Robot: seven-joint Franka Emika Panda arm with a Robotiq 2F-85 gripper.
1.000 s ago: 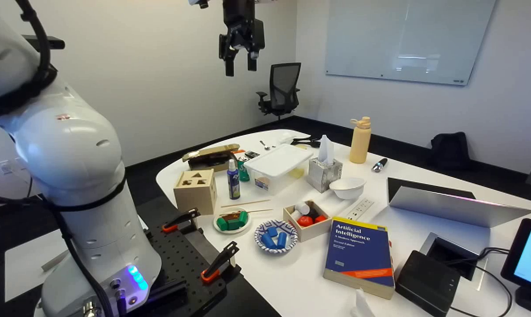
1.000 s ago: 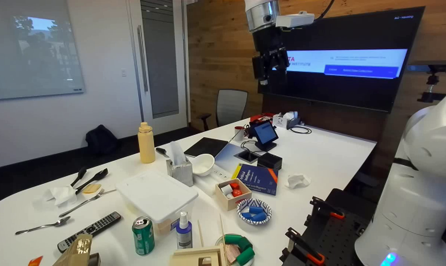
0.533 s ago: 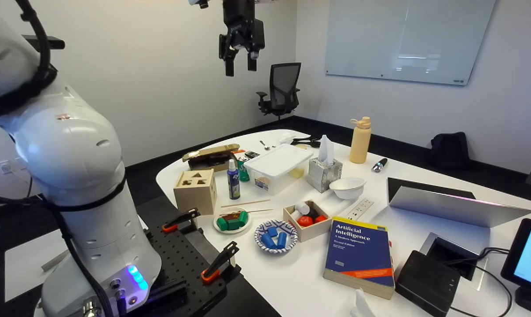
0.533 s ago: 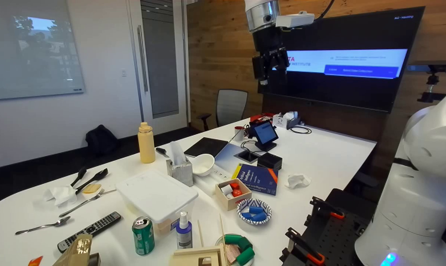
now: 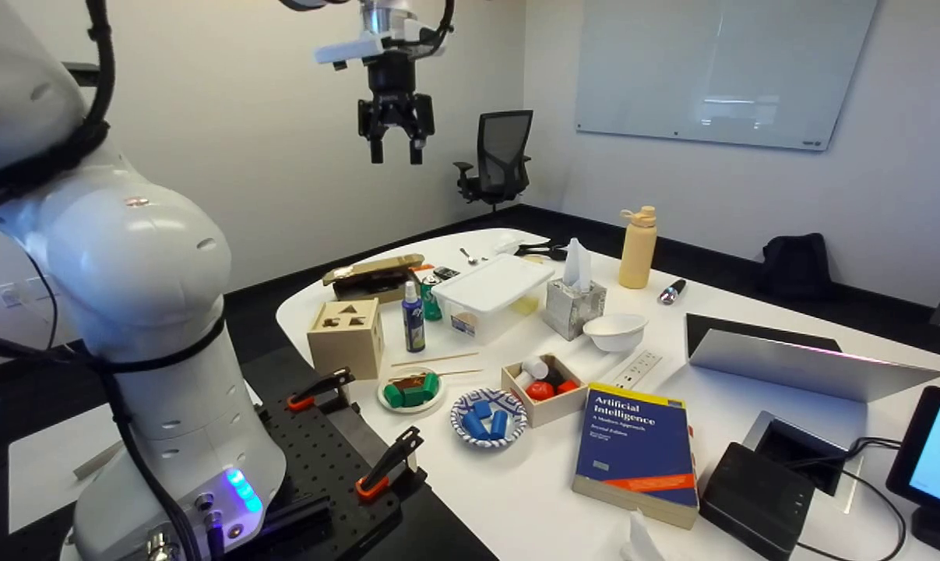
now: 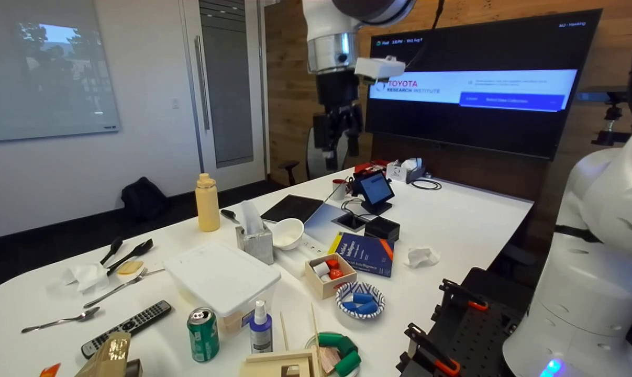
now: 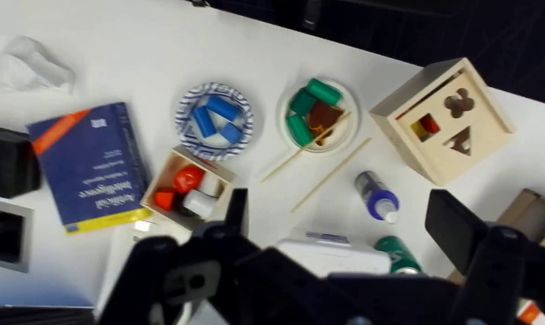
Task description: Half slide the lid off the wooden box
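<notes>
The wooden box is a light-tan cube standing upright on the table, near its edge by the robot base. Its lid, a flat panel with triangle, square and clover cut-outs, forms the top. In the wrist view the lid sits inside the rim of the wooden box, with a dark slit along one edge. Only part of the box shows at the bottom of an exterior view. My gripper is open and empty, high above the table and apart from the box; it also shows in the wrist view.
A purple spray bottle, a green can and an open brown carton stand close to the box. A plate of green blocks, chopsticks and a lidded plastic bin are also near. A tissue box stands farther off.
The arm has moved my gripper lower, and to the left in both exterior views. The fingers stay open. The box, lid and other objects have not moved.
</notes>
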